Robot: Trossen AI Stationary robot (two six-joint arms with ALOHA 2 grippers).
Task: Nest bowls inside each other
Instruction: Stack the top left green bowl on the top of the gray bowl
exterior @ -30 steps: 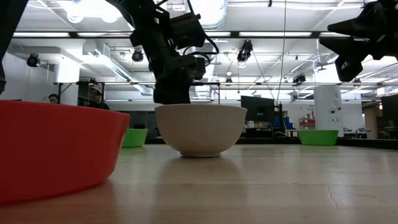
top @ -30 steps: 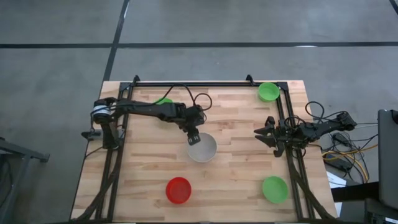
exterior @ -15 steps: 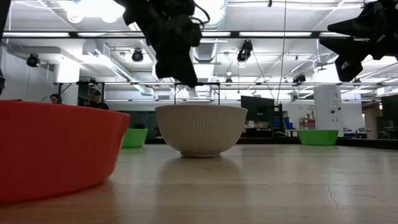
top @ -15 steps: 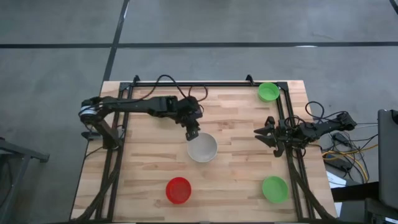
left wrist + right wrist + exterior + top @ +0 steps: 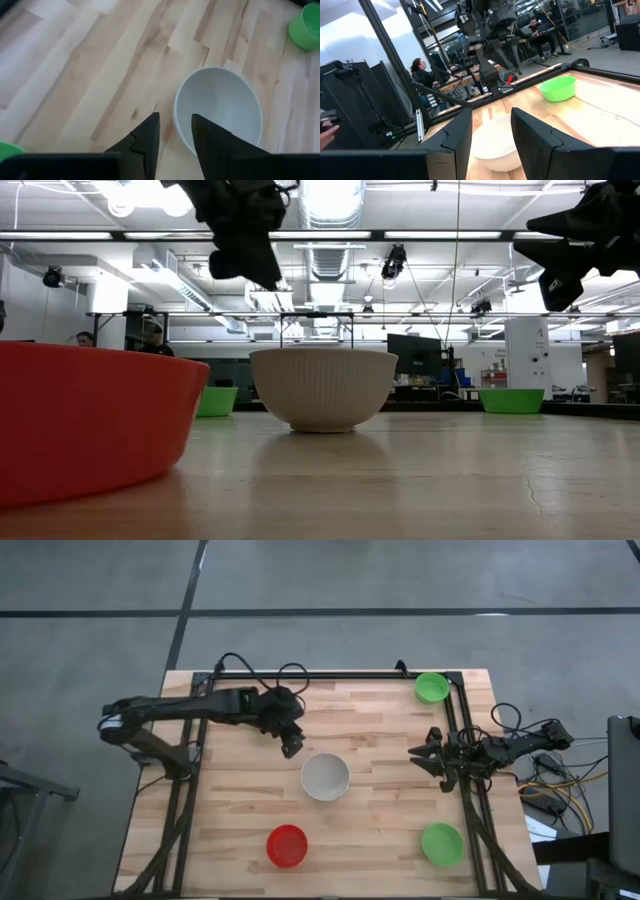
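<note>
The off-white bowl [image 5: 325,777] [image 5: 218,111] stands upright on its base mid-table. A red bowl [image 5: 287,845] sits near the front edge. One green bowl [image 5: 432,688] is at the far right and another green bowl [image 5: 442,843] at the near right. A third green bowl [image 5: 215,400] shows far left in the low view; my left arm hides it from above. My left gripper [image 5: 291,747] [image 5: 175,132] hangs open above the table, up and left of the off-white bowl, with nothing between its fingers. My right gripper [image 5: 425,755] waits open at the right edge.
A black metal frame [image 5: 330,673] runs along the table's far, left and right edges. Cables [image 5: 545,790] lie off the right side. Bare wood [image 5: 380,830] lies between the off-white, red and near-right green bowls. People sit at desks [image 5: 420,70] in the room beyond.
My left gripper has risen from the off-white bowl's far-left rim and drawn back toward the table's left and far edges, its finger gap unchanged. The bowl has stayed in place on the table.
</note>
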